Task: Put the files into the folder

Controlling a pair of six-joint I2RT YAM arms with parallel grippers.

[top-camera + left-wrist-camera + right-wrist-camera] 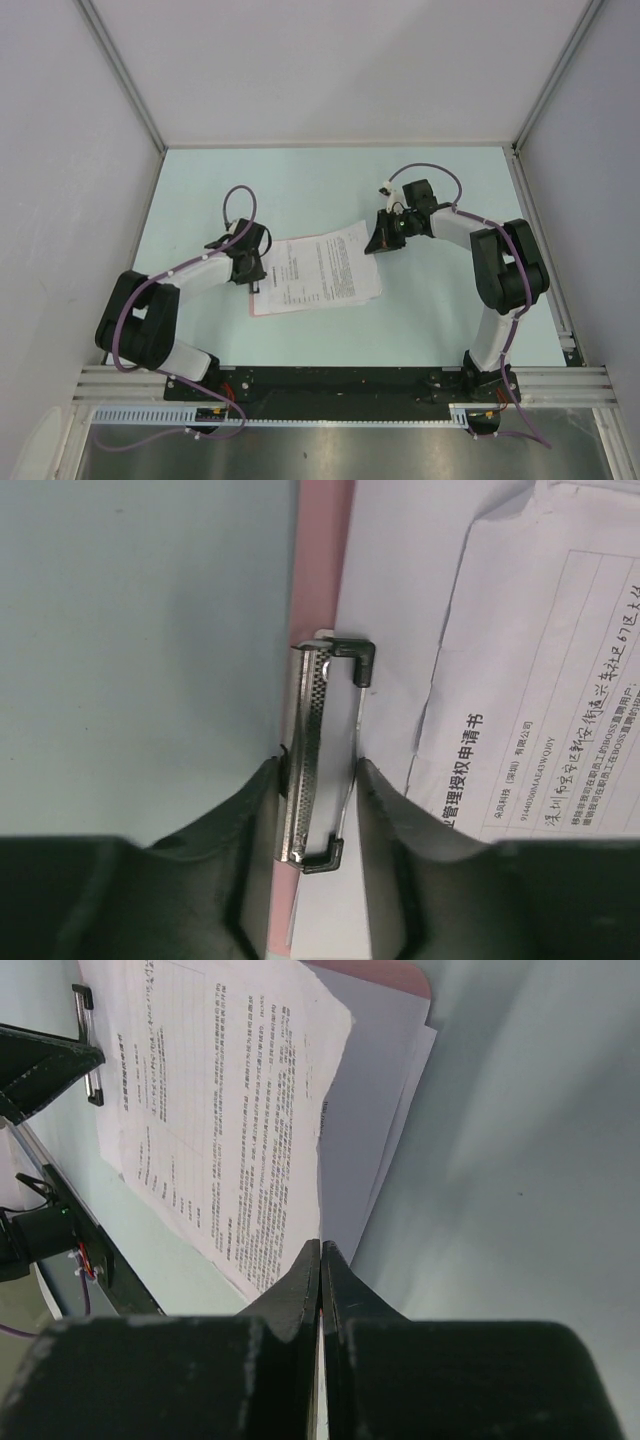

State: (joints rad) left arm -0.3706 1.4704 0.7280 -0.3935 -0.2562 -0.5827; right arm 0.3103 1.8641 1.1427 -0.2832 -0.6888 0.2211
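The files [320, 270] are white printed sheets lying fanned on the pink folder [262, 312] at the middle of the table. My left gripper [318, 770] straddles the folder's metal clip [310, 750] at its left short edge. One finger presses the clip's plate and the other its wire lever, which stands over the sheets' [520, 680] edge. My right gripper [320, 1245] is at the sheets' far right corner, shut, with a white sliver of the top sheet [230, 1110] pinched between its fingers. A pink folder corner [385, 972] shows beyond the papers.
White enclosure walls with metal rails [130, 90] stand on the left, back and right of the pale table [300, 180]. Both arm bases sit on the black rail [330, 385] at the near edge, and purple cables loop over each arm.
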